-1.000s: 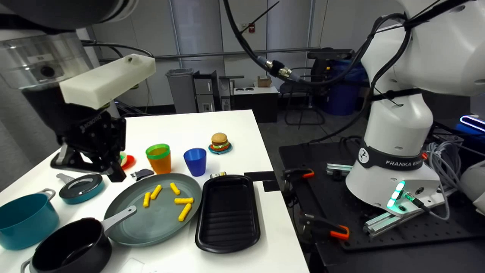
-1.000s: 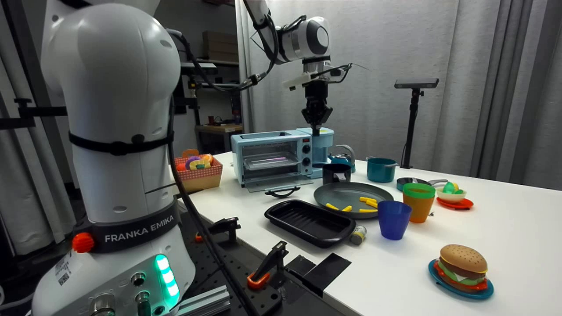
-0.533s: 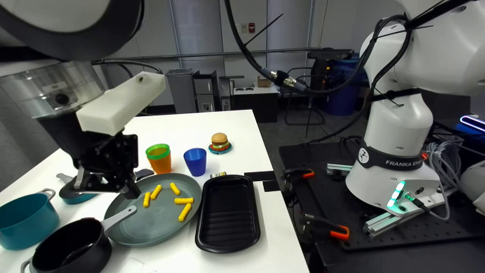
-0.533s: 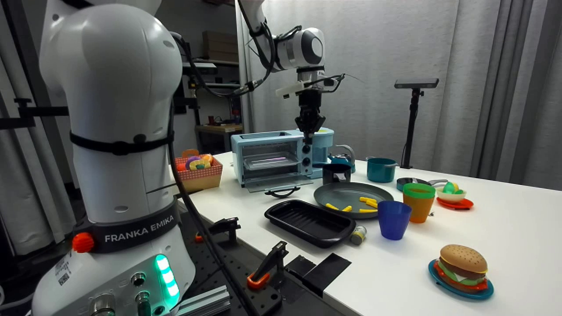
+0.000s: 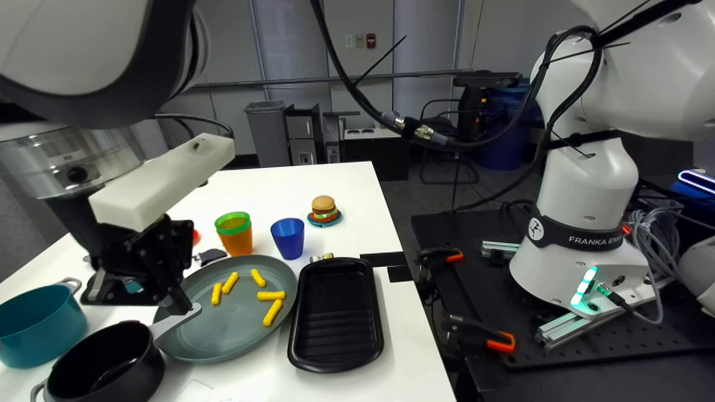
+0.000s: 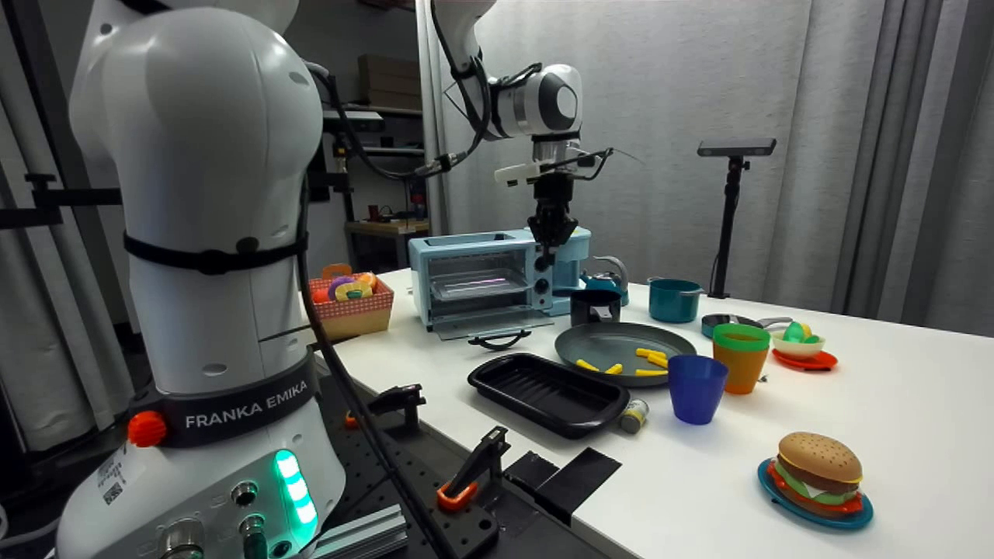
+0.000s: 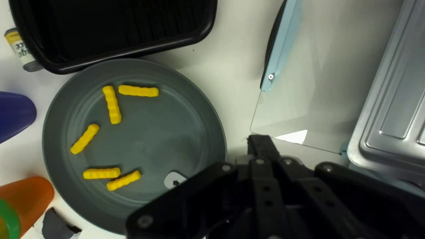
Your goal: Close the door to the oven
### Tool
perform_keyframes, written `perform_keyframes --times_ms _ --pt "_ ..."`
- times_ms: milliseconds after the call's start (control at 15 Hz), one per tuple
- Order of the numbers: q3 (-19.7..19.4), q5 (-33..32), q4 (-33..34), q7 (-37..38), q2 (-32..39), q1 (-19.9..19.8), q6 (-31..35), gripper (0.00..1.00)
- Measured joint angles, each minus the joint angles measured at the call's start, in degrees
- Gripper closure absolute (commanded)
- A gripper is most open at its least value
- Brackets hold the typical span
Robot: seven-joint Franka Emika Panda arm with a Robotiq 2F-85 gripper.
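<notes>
The light blue toy oven (image 6: 423,289) stands at the back of the table in an exterior view. Its clear door (image 6: 497,322) is folded down and open, with a black handle (image 6: 499,340) at its front edge. In the wrist view the see-through door (image 7: 298,106) lies at the upper right, its blue handle strip (image 7: 278,49) toward the middle and the oven's metal tray (image 7: 395,109) beyond. My gripper (image 7: 260,141) is shut and empty; its fingertips overlap the door's near corner there. In both exterior views the gripper (image 6: 548,255) (image 5: 180,306) hangs above the table, apart from the door.
A grey plate (image 7: 149,132) with several yellow sticks and a black tray (image 6: 547,394) lie before the oven. A black pot (image 5: 106,357) with a grey handle (image 5: 177,321) stands close beneath my gripper. A teal pot (image 6: 674,301), cups and a basket (image 6: 353,314) stand around.
My gripper has come down toward the table and shifted slightly sideways, staying shut. The oven, its open door and the other objects have not moved.
</notes>
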Motion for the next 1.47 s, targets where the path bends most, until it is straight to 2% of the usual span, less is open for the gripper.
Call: perform_keyframes --times_ms 467,1067,1467 --pt "-0.08 1.89 0.56 6.42 4.60 1.67 6.54 1.00" --pt "-0.06 2.95 0.59 11.80 7.02 5.30 7.69 1.00" --pt "-0.14 10.40 0.44 11.93 7.60 4.78 12.44 1.00"
